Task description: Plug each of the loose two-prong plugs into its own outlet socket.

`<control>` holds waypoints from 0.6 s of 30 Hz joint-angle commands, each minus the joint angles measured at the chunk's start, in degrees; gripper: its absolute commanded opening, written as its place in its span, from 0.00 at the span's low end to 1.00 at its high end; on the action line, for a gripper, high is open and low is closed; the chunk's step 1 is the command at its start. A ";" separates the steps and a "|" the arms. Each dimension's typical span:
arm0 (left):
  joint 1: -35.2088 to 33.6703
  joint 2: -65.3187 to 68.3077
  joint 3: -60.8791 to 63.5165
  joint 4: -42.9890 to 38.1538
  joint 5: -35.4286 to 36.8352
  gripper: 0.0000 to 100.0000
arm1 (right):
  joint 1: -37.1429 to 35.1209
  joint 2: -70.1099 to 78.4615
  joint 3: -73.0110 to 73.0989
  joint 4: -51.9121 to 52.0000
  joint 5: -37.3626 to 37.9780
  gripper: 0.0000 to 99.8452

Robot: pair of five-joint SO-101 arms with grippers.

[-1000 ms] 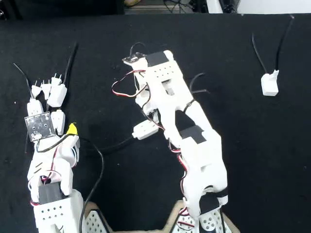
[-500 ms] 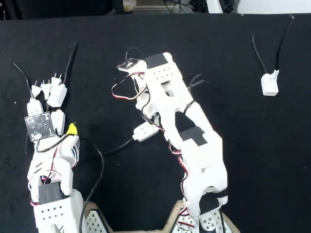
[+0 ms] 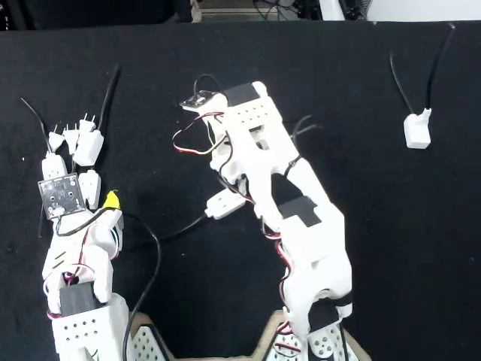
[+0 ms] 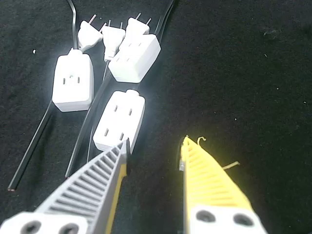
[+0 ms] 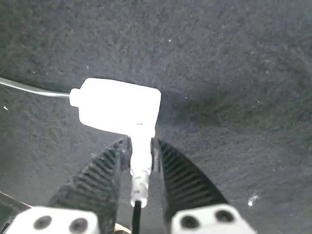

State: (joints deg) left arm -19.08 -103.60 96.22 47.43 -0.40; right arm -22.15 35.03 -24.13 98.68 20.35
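My right gripper (image 5: pixel 140 144) is shut on a white two-prong plug (image 5: pixel 141 158) that is pushed into a white outlet socket (image 5: pixel 119 105). That socket (image 3: pixel 225 202) lies on the black table beside the right arm (image 3: pixel 263 150). At the far left lies a cluster of three white sockets (image 4: pixel 119 119) (image 4: pixel 73 83) (image 4: pixel 134 56), with three loose plugs (image 4: pixel 89 34) (image 4: pixel 112 39) (image 4: pixel 136 24) just beyond them. My left gripper (image 4: pixel 154 144) hangs open just short of the nearest socket, its yellow finger (image 3: pixel 111 199) beside the cluster.
Another white socket (image 3: pixel 417 130) with black cords lies alone at the far right. A black cord (image 3: pixel 154 252) runs from the middle socket left toward the left arm. The table is covered in black cloth (image 3: pixel 361 226).
The right arm has shifted slightly to the left, nudging the socket it holds the plug in a little. The left arm has kept still.
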 commanded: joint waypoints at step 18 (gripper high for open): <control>-0.40 -0.35 1.19 1.58 0.70 0.18 | -1.14 -8.48 -0.31 2.20 2.02 0.01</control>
State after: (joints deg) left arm -19.08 -103.60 96.22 48.84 -0.13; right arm -22.33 32.31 -23.43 99.12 21.76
